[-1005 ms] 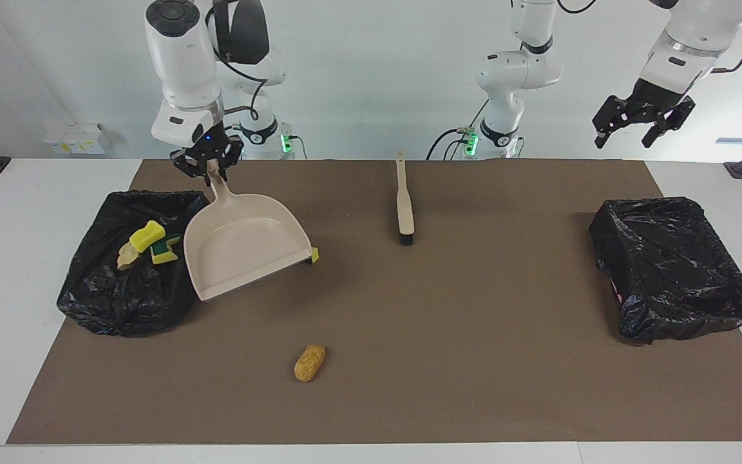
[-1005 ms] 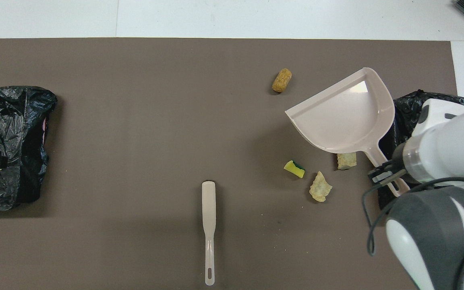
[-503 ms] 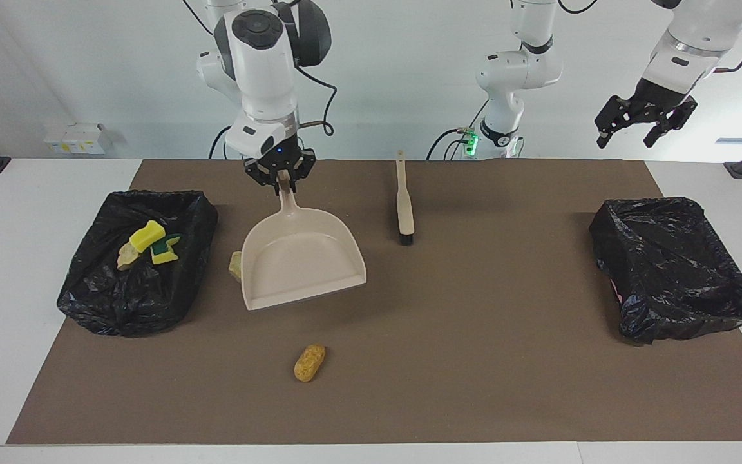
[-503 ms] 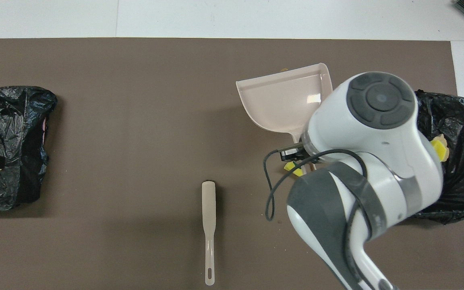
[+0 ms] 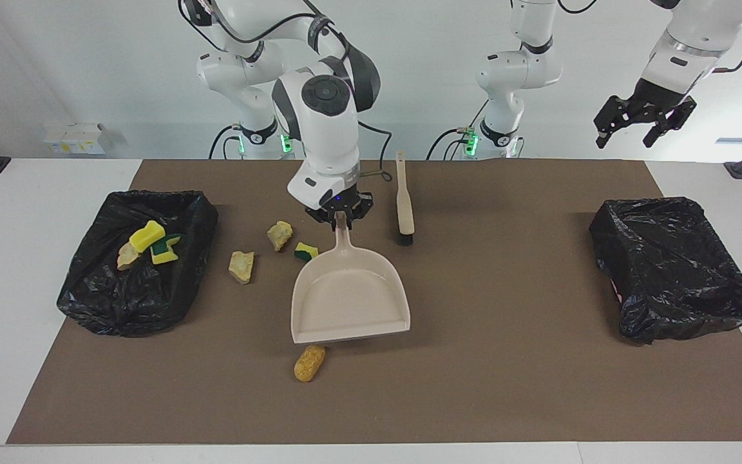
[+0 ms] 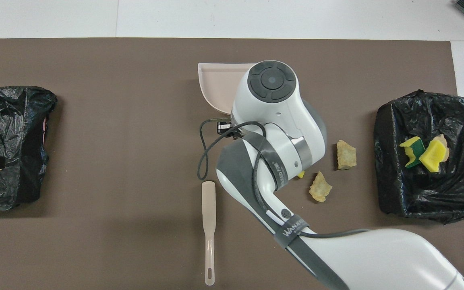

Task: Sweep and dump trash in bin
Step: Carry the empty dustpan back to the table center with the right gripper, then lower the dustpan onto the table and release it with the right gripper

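My right gripper (image 5: 340, 219) is clamped tight on the end of the beige dustpan's (image 5: 349, 301) handle, pan mouth pointing at 6 o'clock in the facing view, away from me. From above, my own arm covers most of the pan, so I can't say for sure whether the lip is flat on the brown mat (image 5: 487, 386) or hanging just above it.

Trash check: the orange-brown foam chunk (image 5: 310, 362) sits just past the pan's lip, at about 7 o'clock from it. Two pale tan chunks (image 5: 279, 234) (image 5: 242, 266) and a small yellow-and-green sponge bit (image 5: 306, 251) lie off at 10 o'clock from the pan, beside the handle. A few more pieces (image 5: 147, 236) are already in the black-bagged bin (image 5: 133, 303) at my right arm's end of the table.

This stuff looks super light and squishy, so I reckon it'll bounce or skid away rather than scoop, and needs the brush (image 5: 403, 205) nudging it in. The pan looks like stiff, slick plastic; gripping at the handle tip means it could twist, so easy does it.

My left gripper (image 5: 641, 122) waits up in the air, fingers spread, above the second bagged bin (image 5: 674, 264).
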You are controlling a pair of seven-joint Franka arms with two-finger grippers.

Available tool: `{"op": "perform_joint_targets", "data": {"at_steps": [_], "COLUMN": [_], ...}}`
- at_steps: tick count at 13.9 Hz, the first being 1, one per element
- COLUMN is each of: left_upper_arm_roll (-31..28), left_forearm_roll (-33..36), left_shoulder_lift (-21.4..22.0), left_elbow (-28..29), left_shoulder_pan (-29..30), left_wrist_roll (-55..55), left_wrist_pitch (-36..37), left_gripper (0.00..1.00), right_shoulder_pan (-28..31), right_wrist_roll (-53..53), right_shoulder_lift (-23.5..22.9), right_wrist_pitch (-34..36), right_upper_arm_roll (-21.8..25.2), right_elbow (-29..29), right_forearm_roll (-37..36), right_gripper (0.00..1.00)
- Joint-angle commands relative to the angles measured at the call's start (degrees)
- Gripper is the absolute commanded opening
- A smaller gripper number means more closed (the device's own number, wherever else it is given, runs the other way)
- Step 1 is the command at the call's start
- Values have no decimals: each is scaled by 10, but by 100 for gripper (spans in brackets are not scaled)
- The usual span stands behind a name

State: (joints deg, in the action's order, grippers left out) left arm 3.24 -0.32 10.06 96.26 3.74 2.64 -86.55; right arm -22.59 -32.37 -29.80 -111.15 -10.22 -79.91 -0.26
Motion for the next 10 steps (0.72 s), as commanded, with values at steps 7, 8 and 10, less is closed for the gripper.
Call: {"op": "perform_joint_targets", "data": {"at_steps": [7,8,10], "left_upper_arm_roll": [6,6,6], "left_forearm_roll": [3,3,3], "left_shoulder_lift": [2,1,2], "left_elbow": [-6,-6,-6], "left_shoulder_pan": [13,13,13], "left_wrist_roll": [1,1,1], "left_wrist_pitch": [13,13,13], "left_gripper": [100,100,100], "right_shoulder_pan": [-24,-24,-30], "right_wrist_roll": [-53,-46,-45], "right_shoulder_lift": [-54,-46,-45], "right_wrist_pitch": [-52,-52,-52], "right_upper_arm_roll": [-7,-7,-8], "right_elbow": [11,-1,-1], "right_forearm_roll": [19,18,14], "right_gripper": [38,99,100]}}
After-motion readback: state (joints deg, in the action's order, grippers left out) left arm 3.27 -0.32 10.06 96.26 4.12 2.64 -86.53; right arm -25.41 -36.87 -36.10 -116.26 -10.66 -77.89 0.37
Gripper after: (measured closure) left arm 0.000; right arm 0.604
